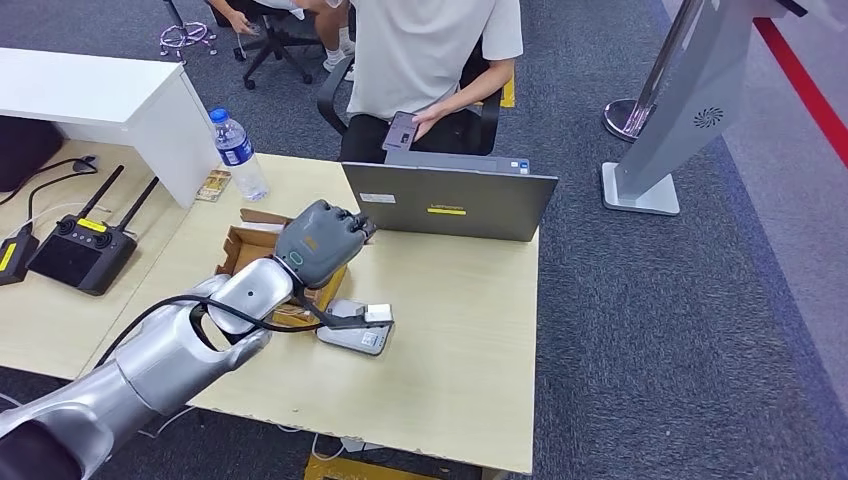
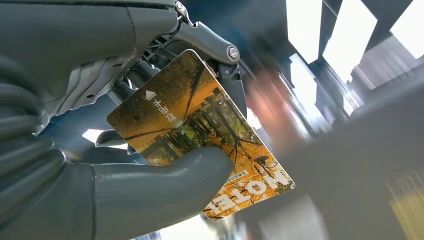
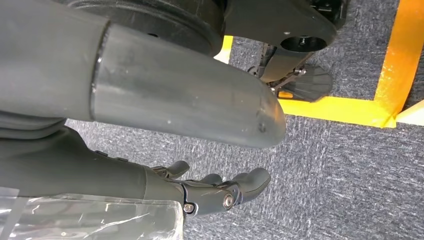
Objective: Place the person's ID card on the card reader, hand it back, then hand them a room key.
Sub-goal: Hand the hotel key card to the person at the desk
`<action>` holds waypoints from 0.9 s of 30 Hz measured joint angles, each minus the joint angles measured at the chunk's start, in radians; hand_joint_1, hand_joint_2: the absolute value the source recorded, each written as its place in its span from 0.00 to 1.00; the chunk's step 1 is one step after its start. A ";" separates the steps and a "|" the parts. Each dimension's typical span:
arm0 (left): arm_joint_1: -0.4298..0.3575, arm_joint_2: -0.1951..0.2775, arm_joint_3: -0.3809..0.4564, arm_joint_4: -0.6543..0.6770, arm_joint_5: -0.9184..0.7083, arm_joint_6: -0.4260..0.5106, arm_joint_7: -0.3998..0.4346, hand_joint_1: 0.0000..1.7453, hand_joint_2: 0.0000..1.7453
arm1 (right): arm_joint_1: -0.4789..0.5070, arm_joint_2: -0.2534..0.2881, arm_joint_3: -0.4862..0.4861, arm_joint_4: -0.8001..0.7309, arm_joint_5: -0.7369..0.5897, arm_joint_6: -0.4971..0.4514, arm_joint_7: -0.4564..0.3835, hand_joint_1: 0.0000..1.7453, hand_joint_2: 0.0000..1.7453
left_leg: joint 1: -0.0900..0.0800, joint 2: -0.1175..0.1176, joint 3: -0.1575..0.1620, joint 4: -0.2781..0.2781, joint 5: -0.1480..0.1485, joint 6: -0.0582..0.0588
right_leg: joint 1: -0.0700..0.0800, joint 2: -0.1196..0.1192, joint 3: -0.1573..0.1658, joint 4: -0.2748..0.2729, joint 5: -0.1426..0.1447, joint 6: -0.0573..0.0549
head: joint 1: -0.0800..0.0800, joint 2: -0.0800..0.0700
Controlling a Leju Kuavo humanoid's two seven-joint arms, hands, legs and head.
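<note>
Orange hotel room key (image 2: 200, 140), pinched between thumb and fingers (image 2: 165, 185) of left hand (image 1: 318, 240), above counter (image 1: 460, 330); long axis projected toward person (image 1: 430, 50). Right hand (image 3: 210, 192) hung loosely open, empty.

- The left hand (image 2: 150, 150) holds a room key (image 2: 200, 140).
- The thick grey thumb (image 2: 165, 187) presses on the front of the card, and darker fingers (image 2: 220, 60) sit behind it.
- The card shows yellow and orange trees, with the word "HOTEL" near one end.
- It sticks out past the thumb, tilted.
- Behind it all is blurry, with bright patches (image 2: 350, 35) that may be lights or windows.
</note>
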 joint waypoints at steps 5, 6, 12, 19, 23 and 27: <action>-0.007 -0.090 0.211 -0.105 -0.136 0.178 0.046 1.00 1.00 | -0.020 0.003 0.039 0.000 0.031 0.000 0.037 0.00 0.00 | 0.000 0.002 -0.001 0.001 0.000 0.001 | 0.000 0.002 -0.001 0.000 0.001 0.001 | 0.002 0.000; -0.022 -0.103 0.256 -0.104 -0.136 0.165 0.039 1.00 1.00 | -0.024 0.003 0.047 0.000 0.034 0.000 0.043 0.00 0.00 | 0.000 0.002 -0.001 0.001 0.000 0.001 | 0.000 0.002 -0.001 0.000 0.002 0.002 | 0.001 0.000; -0.178 -0.166 0.435 0.115 -0.151 0.117 0.013 1.00 1.00 | -0.046 0.006 0.091 0.000 0.036 0.007 0.066 0.00 0.00 | 0.001 0.001 -0.003 0.001 0.006 -0.001 | 0.001 0.000 -0.004 0.001 0.006 0.000 | 0.001 0.000; -0.329 -0.219 0.489 0.379 -0.139 0.048 0.021 1.00 1.00 | -0.054 0.009 0.117 0.000 0.034 0.014 0.075 0.00 0.00 | 0.001 0.000 -0.006 0.001 0.009 0.000 | 0.001 0.001 -0.006 0.001 0.008 0.001 | 0.000 0.000; -0.368 -0.236 0.494 0.458 -0.133 0.041 0.023 1.00 1.00 | -0.055 0.012 0.122 0.000 0.031 0.019 0.076 0.00 0.00 | 0.000 0.000 -0.006 0.001 0.008 0.000 | 0.000 0.001 -0.006 0.001 0.009 0.001 | 0.000 0.000; -0.390 -0.248 0.500 0.514 -0.122 0.036 0.015 1.00 1.00 | -0.056 0.013 0.123 0.000 0.031 0.021 0.079 0.00 0.00 | 0.000 0.000 -0.007 0.001 0.008 0.000 | 0.000 0.001 -0.007 0.001 0.009 0.001 | 0.000 0.000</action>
